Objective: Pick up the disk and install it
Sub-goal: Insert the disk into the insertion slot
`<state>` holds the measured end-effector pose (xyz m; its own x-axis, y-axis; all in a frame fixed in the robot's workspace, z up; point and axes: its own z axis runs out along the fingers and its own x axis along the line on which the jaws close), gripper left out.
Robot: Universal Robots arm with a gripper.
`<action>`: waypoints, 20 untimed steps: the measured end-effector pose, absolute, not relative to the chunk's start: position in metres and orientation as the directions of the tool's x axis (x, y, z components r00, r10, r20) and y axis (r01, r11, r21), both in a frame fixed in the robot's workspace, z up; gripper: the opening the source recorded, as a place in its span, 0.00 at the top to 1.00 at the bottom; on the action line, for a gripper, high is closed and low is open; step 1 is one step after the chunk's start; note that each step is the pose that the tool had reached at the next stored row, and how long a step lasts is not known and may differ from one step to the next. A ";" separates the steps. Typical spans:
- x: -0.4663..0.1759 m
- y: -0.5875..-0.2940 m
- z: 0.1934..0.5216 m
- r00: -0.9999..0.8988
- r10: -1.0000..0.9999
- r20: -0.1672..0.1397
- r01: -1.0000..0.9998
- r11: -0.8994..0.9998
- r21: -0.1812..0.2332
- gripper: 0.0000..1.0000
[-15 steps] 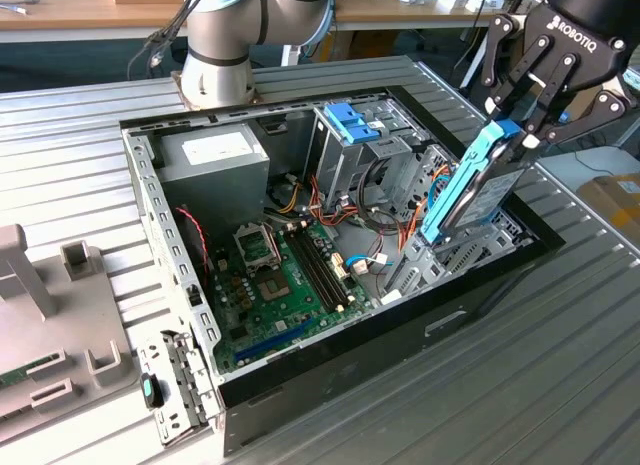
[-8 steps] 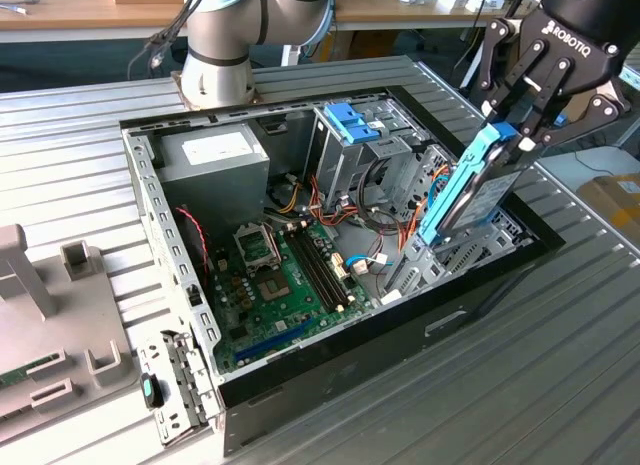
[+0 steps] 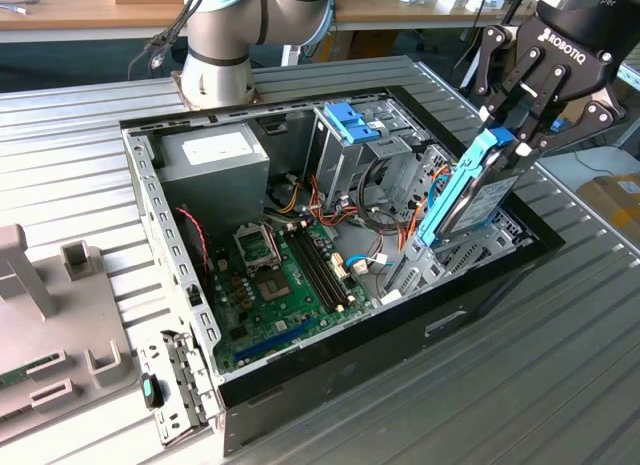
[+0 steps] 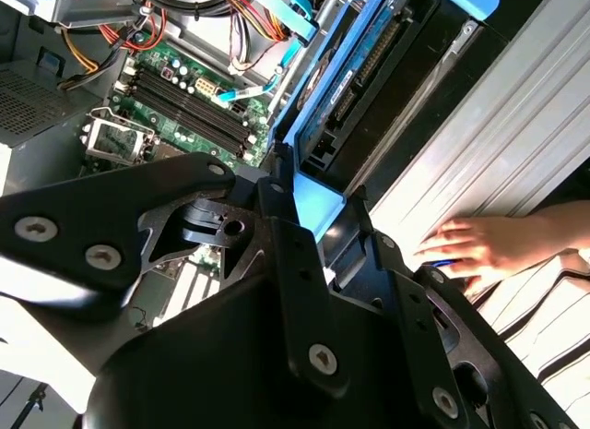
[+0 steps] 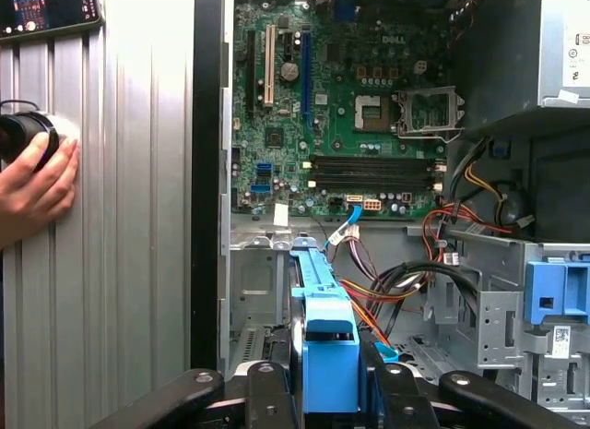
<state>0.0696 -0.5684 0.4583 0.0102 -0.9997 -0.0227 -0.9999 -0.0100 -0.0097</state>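
Observation:
The disk (image 3: pixel 470 190), a grey metal drive in a bright blue carrier frame, is held edge-on and tilted, its lower end down inside the open computer case (image 3: pixel 400 335) at the exterior view's right. My gripper (image 3: pixel 510 135) is shut on the disk's upper end, the black fingers clamping the blue frame from both sides. In the first wrist view the blue carrier (image 5: pixel 327 337) runs straight out from the gripper (image 5: pixel 327 387) toward the motherboard. The second wrist view shows the disk's (image 4: pixel 355 69) dark underside beyond the gripper (image 4: pixel 318 231).
A silver drive cage with a blue latch (image 3: pixel 352 122) stands behind the disk, amid loose cables. The motherboard (image 3: pixel 290 275) and power supply (image 3: pixel 215 155) fill the case. A person's hand (image 4: pixel 479 244) rests on the ribbed table beside the case. Grey fixtures (image 3: pixel 40 285) lie at the exterior view's left.

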 end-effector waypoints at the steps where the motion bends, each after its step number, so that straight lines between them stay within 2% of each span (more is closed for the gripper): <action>1: 0.070 -0.568 0.458 0.010 -1.000 -0.023 -1.000 -0.010 -0.010 0.63; 10: 0.072 -0.568 0.460 0.010 -0.999 -0.035 -1.000 -0.010 -0.014 0.63; 13: 0.071 -0.569 0.460 0.010 -0.998 -0.064 -1.000 -0.009 -0.016 0.63; 20: 0.070 -0.569 0.460 0.011 -0.998 -0.064 -1.000 -0.009 -0.017 0.63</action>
